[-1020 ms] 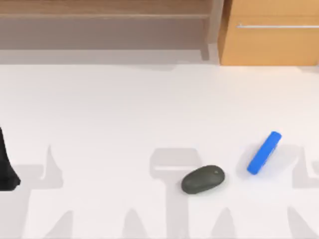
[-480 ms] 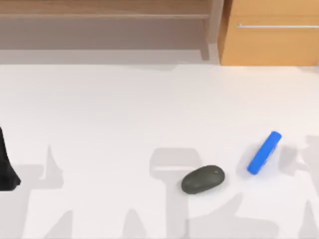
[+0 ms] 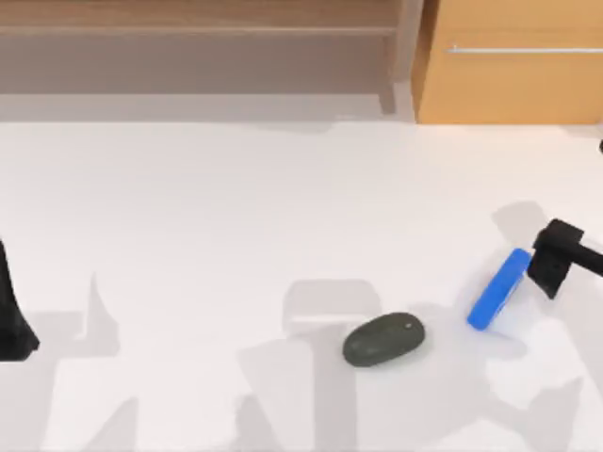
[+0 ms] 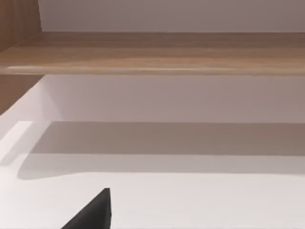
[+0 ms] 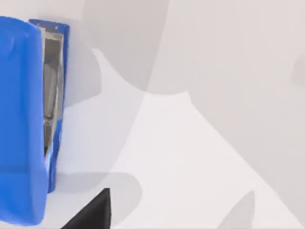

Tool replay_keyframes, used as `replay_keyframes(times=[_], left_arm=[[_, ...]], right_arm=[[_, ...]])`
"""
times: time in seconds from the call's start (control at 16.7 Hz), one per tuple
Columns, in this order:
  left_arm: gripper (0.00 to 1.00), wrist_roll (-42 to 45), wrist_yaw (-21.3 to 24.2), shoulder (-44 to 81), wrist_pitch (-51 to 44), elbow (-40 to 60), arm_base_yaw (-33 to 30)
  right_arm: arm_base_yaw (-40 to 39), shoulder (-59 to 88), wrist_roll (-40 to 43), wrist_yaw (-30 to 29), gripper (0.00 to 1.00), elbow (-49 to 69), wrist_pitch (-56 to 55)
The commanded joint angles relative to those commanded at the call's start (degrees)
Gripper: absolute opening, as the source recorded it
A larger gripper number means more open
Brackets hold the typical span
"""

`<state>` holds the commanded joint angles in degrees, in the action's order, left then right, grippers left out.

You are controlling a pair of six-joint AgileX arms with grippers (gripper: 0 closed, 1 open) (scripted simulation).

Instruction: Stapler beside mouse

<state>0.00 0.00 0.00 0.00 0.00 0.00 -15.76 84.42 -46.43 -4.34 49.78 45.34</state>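
Note:
The stapler (image 3: pixel 499 288) is a slim bright blue bar lying at a slant on the white table, right of centre. The mouse (image 3: pixel 383 339), a dark oval, rests a short way to its left and nearer the front edge, apart from it. My right gripper (image 3: pixel 554 258) reaches in from the table's right side and hovers just right of the stapler's far end. The right wrist view looks down on the stapler (image 5: pixel 24 124) from close up, its metal channel visible along one side. My left gripper (image 3: pixel 11 320) stays parked at the table's left edge.
A wooden cabinet with a drawer handle (image 3: pixel 509 66) stands at the back right. A low wooden shelf (image 3: pixel 198 38) runs along the back; the left wrist view faces this shelf (image 4: pixel 152 52). White tabletop stretches between the parked left arm and the mouse.
My right arm has come into the top view from the right and now sits beside the stapler's far end. Stapler, mouse and left arm have not moved.

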Motion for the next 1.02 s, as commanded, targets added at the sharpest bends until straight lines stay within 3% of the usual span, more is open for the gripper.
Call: replay_keyframes(times=[0.48, 1.02], left_arm=[[1.0, 0.0, 0.0, 0.0, 0.0, 0.0, 0.0], [1.0, 0.0, 0.0, 0.0, 0.0, 0.0, 0.0]], right_arm=[[-6.0, 23.9, -13.4, 3.2, 1.0, 23.0, 9.0], [-6.4, 26.2, -14.4, 3.7, 1.0, 24.6, 8.4]])
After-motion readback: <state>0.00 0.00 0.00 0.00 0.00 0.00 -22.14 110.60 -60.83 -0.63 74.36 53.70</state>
